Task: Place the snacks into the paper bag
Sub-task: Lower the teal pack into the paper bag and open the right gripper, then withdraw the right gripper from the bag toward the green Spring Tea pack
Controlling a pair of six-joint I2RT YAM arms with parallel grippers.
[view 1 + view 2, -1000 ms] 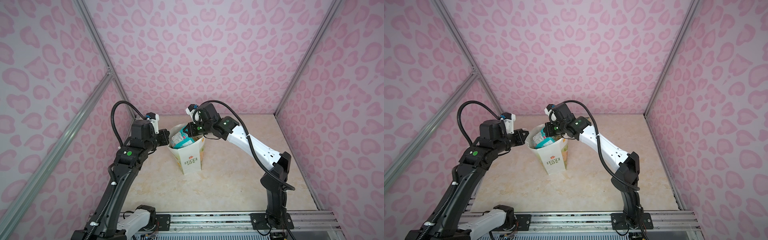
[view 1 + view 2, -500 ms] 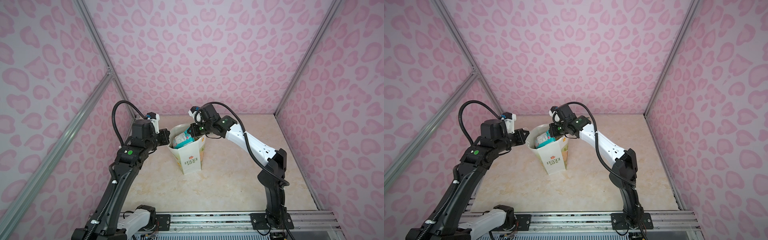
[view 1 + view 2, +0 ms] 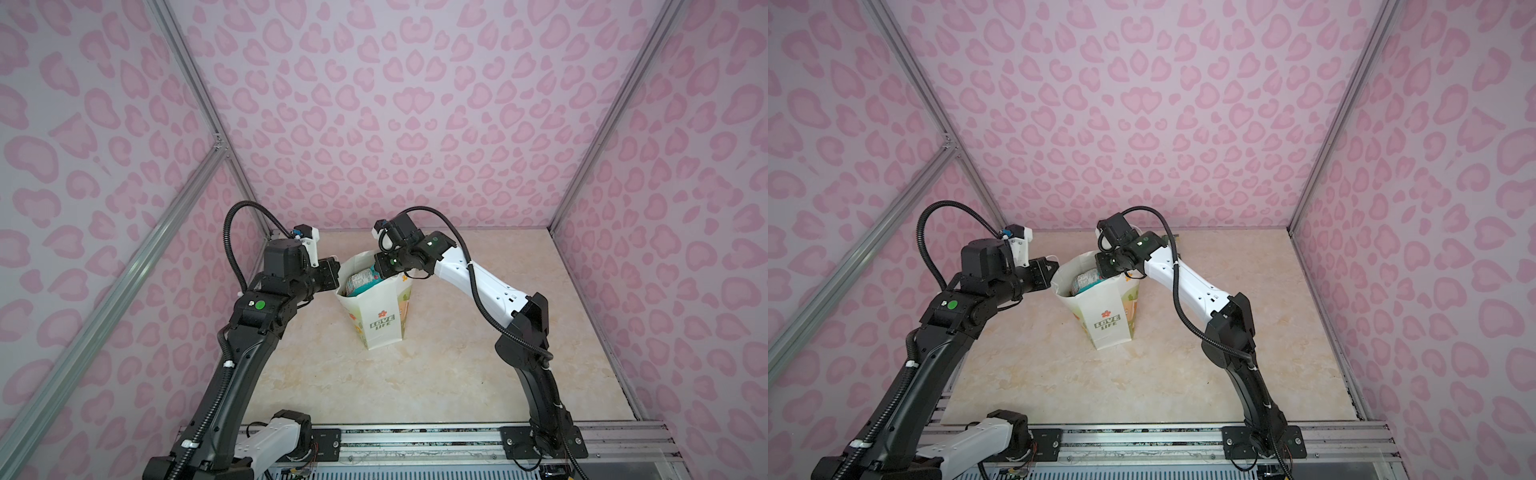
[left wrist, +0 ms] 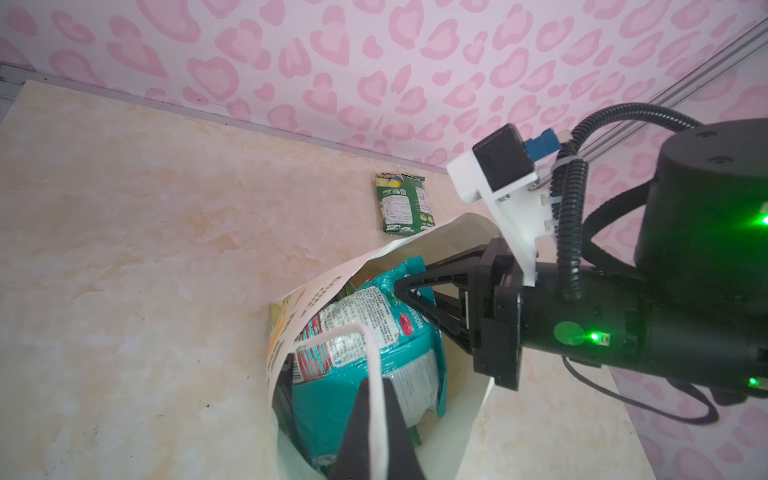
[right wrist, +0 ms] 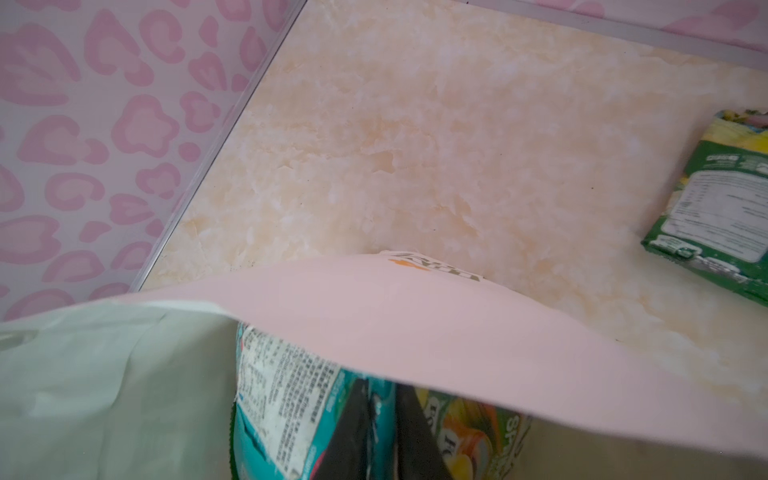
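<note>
The white paper bag (image 3: 382,324) (image 3: 1106,320) stands upright mid-table, mouth open. My left gripper (image 4: 376,384) (image 3: 334,270) is shut on its white cord handle (image 4: 372,353) at the left rim. A teal-white snack packet (image 4: 374,332) (image 3: 361,282) fills the bag's mouth. My right gripper (image 5: 382,399) (image 3: 1100,270) reaches into the bag from the back right. Its jaws stand slightly apart with the teal packet's (image 5: 282,395) edge between them. A green-yellow packet (image 5: 469,428) lies beside it inside. One dark green packet (image 4: 405,203) (image 5: 715,216) lies flat on the table behind the bag.
Pink patterned walls with metal frame posts close in the marble-look table (image 3: 478,353) on three sides. The bag's near wall (image 5: 415,316) hides most of the inside from the right wrist view. The aluminium base rail (image 3: 415,436) runs along the front edge.
The right gripper has sunk a little deeper into the bag with the teal packet and its jaws have begun to part. The left gripper has kept still on the handle.
</note>
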